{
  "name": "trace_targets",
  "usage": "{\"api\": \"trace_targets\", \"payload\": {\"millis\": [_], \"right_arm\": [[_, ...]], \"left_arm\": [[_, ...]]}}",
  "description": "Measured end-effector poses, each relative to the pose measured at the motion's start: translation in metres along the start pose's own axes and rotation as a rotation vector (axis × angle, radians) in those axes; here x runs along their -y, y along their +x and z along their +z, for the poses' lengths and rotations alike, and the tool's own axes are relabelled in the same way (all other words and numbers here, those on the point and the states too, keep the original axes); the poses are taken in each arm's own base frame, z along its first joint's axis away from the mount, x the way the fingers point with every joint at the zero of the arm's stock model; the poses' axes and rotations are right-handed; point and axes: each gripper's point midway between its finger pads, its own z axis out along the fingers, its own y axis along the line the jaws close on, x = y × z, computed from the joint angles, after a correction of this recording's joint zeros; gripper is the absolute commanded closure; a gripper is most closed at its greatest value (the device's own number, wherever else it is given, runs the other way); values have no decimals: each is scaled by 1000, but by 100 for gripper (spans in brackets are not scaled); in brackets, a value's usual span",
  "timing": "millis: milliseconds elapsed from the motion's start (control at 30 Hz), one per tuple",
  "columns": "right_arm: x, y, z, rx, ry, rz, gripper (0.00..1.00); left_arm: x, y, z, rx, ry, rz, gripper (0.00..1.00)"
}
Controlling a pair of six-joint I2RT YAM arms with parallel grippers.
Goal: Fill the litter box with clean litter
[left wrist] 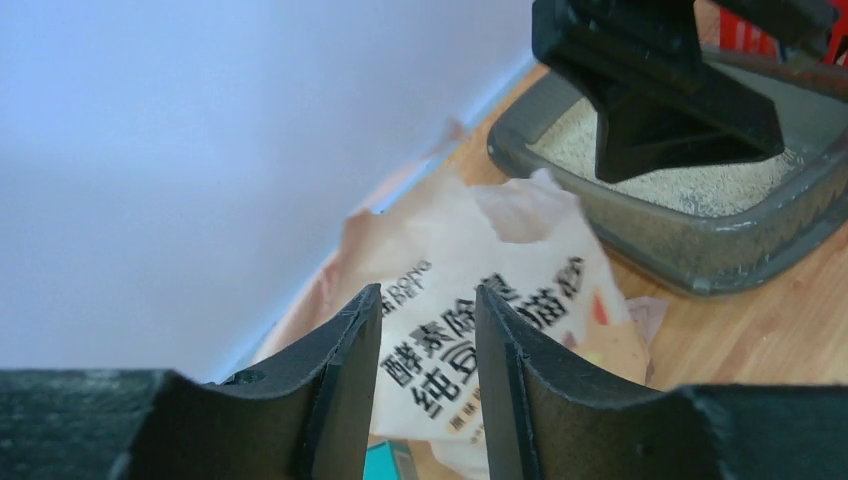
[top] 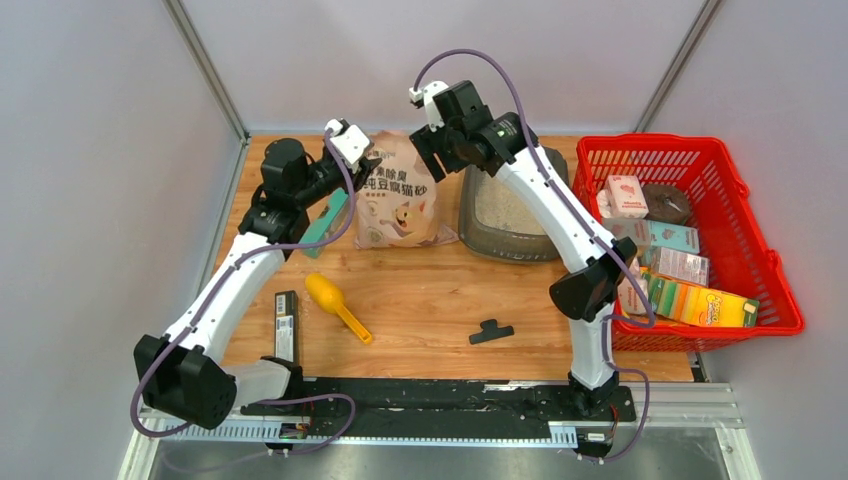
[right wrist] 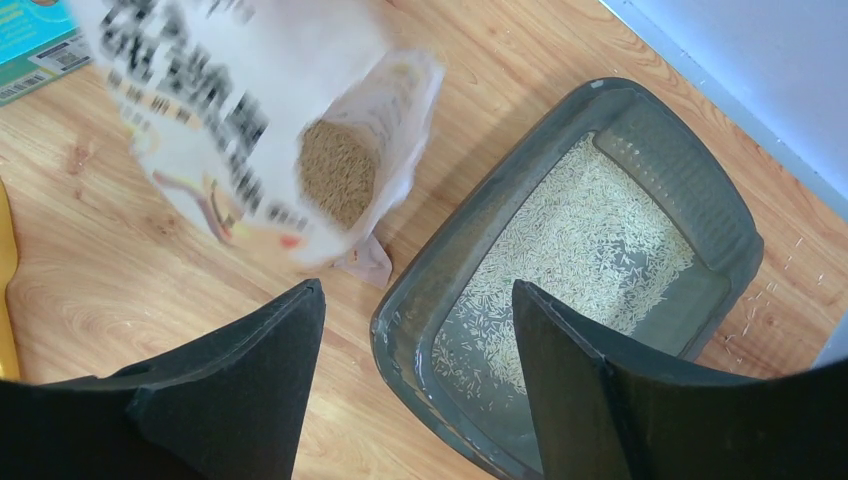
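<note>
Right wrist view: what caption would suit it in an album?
Right hand open over a litter box thinly strewn with litter, opened bag alongside.

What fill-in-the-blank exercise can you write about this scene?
The litter box already holds a thin layer of ____.
The scoop on the table is ____ in colour.
The mesh basket beside the litter box is ____.
The left gripper and right gripper are both ____, holding nothing.
Missing words: litter; yellow; red; open.

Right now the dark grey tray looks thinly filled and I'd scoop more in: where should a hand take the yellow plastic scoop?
By its narrow handle, from above, pinched across its width: the yellow plastic scoop lies flat on the wooden table, its bowl wider.
</note>
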Motion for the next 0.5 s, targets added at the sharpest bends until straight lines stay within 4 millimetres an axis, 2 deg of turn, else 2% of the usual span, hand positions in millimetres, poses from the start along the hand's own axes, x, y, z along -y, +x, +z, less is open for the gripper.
{"api": "trace_targets", "payload": {"millis": [100,267,333,400,500], "right_arm": [[0,1,3,-6,-2,-1,26],[-2,7,13,-28,-3,-4,26],[-3,9,18,-38,-4,-5,26],[-4,12,22,-47,-5,-7,25],[-5,12,23,-49,-13,-11,20]], "left_arm": [[-3,-11,-1,33,-7,15,50],[-3,-12,-1,36,-8,18,49],[-4,-12,-1,35,-11,18,47],[-4,-12,-3,31,-15,17,39],[-1,-9,-13,-13,-10,5,38]]}}
